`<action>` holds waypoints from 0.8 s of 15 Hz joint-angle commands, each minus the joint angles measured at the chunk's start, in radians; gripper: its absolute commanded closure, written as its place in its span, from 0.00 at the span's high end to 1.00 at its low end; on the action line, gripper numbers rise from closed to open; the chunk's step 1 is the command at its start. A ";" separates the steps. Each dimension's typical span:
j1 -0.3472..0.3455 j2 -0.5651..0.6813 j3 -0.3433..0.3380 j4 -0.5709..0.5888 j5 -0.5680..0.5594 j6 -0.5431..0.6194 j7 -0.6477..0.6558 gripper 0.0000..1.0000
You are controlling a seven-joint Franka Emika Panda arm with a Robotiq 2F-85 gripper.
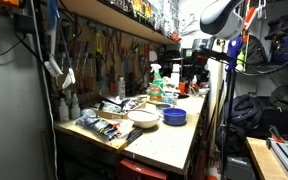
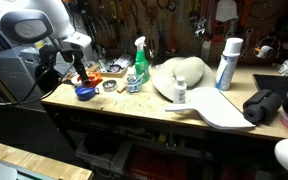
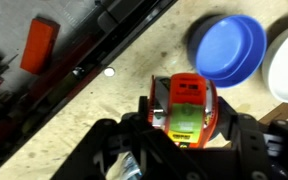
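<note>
My gripper (image 3: 184, 122) is shut on an orange tape measure (image 3: 184, 105) with a green label, its fingers pressed on both sides. It hangs a little above the pale wooden workbench (image 3: 104, 110). A blue bowl (image 3: 227, 50) lies just beyond the tape measure, with a white bowl (image 3: 287, 60) beside it. In an exterior view the gripper (image 2: 79, 72) hangs over the blue bowl (image 2: 84, 92) at the bench's end. In the other exterior view the gripper (image 1: 190, 78) is at the far end of the bench, beyond the blue bowl (image 1: 174, 116) and white bowl (image 1: 142, 118).
An orange-red block (image 3: 39, 45) lies past the bench edge. On the bench stand a green spray bottle (image 2: 139, 62), a white cap-like object (image 2: 179, 75), a white can (image 2: 227, 62) and a black roll (image 2: 264, 105). Tools (image 1: 104, 125) lie near the wall shelf.
</note>
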 commanded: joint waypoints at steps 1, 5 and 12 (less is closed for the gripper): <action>-0.031 -0.024 -0.001 -0.014 -0.044 -0.002 0.047 0.65; -0.093 -0.032 0.026 -0.034 -0.103 0.008 0.144 0.40; -0.219 0.225 0.079 0.079 -0.301 0.142 0.604 0.40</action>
